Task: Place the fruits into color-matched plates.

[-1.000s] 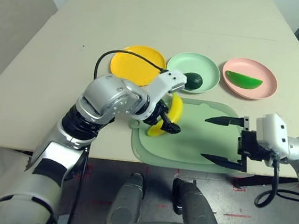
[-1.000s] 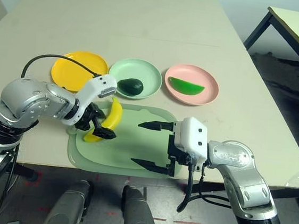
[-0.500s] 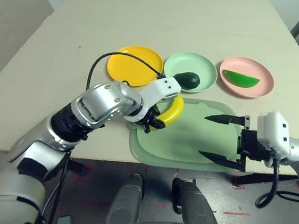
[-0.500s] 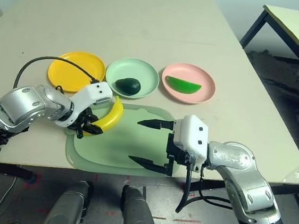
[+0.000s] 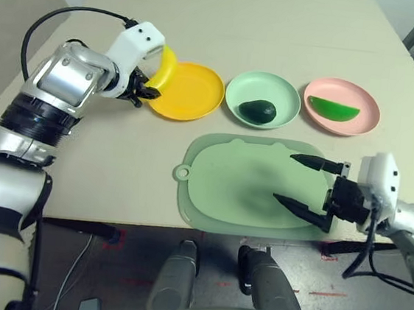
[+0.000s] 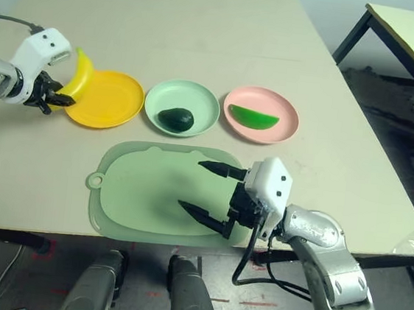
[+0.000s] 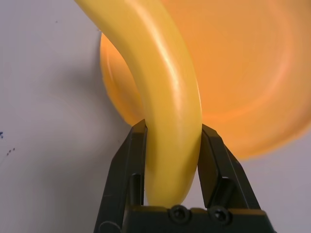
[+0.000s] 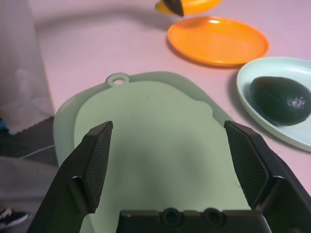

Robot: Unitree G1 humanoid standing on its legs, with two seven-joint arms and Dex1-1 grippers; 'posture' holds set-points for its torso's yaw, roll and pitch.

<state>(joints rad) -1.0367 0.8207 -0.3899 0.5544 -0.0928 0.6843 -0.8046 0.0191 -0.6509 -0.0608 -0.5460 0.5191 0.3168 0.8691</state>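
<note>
My left gripper [image 5: 141, 89] is shut on the curved yellow banana [image 5: 164, 70], holding it above the left rim of the yellow plate [image 5: 191, 93]. Its fingers [image 7: 132, 160] clamp the banana [image 7: 170, 111] near one end. The dark green avocado [image 5: 257, 111] lies in the mint green plate [image 5: 287, 97]. The watermelon wedge [image 5: 334, 109] lies in the pink plate [image 5: 362, 123]. My right gripper [image 5: 304, 184] stands open above the right part of the green cutting board, holding nothing.
The large mint green cutting board [image 5: 226, 183] lies near the table's front edge, bare. The three plates stand in a row behind it. A black cable loops over my left arm. A second table [image 6: 413, 28] stands at the far right.
My left gripper has carried the banana from the cutting board up and left to the yellow plate's left rim. The right gripper has shifted slightly and tilted.
</note>
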